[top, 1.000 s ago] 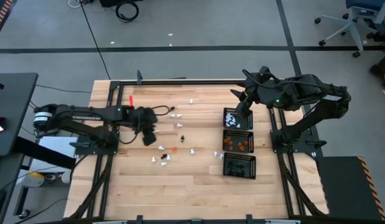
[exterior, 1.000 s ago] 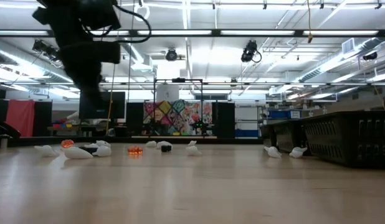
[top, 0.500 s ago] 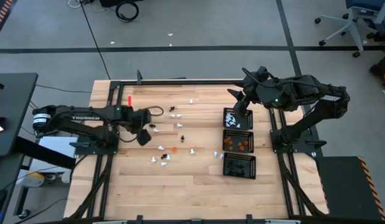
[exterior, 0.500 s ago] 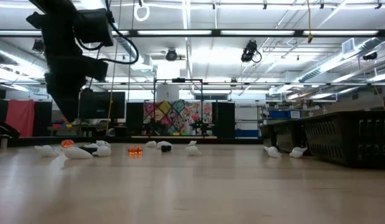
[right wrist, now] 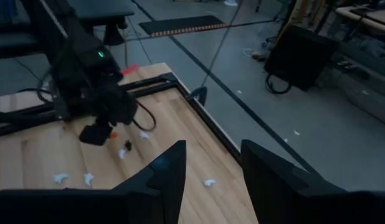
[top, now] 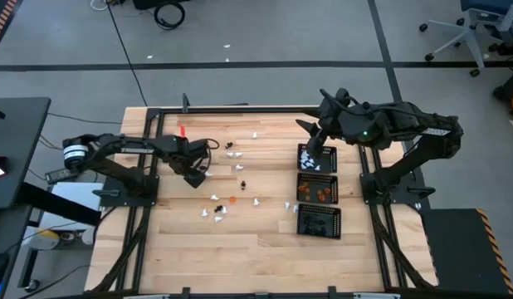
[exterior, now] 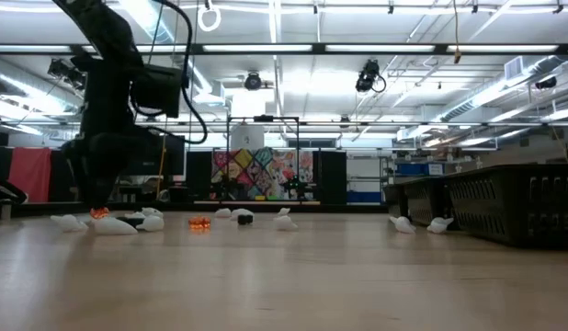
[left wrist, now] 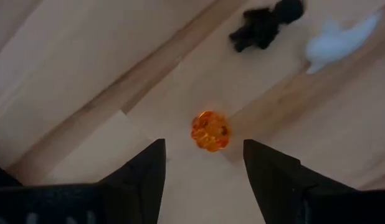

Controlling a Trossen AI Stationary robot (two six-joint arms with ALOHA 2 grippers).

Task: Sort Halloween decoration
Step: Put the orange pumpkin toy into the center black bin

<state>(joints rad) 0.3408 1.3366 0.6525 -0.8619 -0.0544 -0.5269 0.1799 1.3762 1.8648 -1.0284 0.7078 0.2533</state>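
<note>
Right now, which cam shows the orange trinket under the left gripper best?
Left wrist view: the orange trinket lies unobstructed on the wood, just ahead of the open left gripper. The low view shows only an orange speck below the arm. In the high view the gripper largely hides it; in the right wrist view it is just a small orange spot.

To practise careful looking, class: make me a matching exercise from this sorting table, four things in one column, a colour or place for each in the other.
Things:
1. left gripper
2. right gripper
3. pumpkin trinket
4. middle tray

Descriptions:
A. orange, lying on the wood
B. holds orange pieces
C. open, just above the pumpkin trinket
D. above the white-filled tray

Pairs: 1-C, 2-D, 3-A, 4-B
</note>
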